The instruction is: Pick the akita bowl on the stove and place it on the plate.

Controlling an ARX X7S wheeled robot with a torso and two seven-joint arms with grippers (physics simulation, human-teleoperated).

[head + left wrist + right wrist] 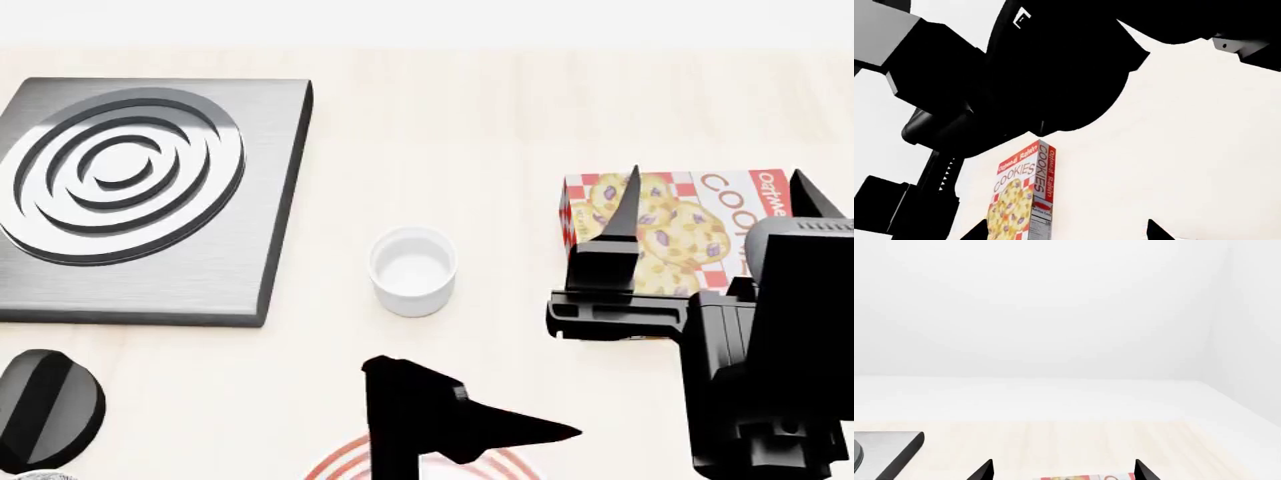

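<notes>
While the stove (147,190) sits bare, the right gripper (714,200) hangs spread over the cookie box (681,225) — the left gripper is open too.

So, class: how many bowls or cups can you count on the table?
2: a plain white cup, between the stove and cookie box. A patterned bowl's rim shows at the bottom left edge; more may sit outside the frames.

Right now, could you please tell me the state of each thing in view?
left tool: open, holding nothing.
right tool: open, holding nothing.
stove: flat, no bowl on it.
cup: upright, empty.
bowl: mostly out of view, only its rim showing.
cookie box: lying flat, front up.
plate: flat, partly hidden behind left tool.
</notes>
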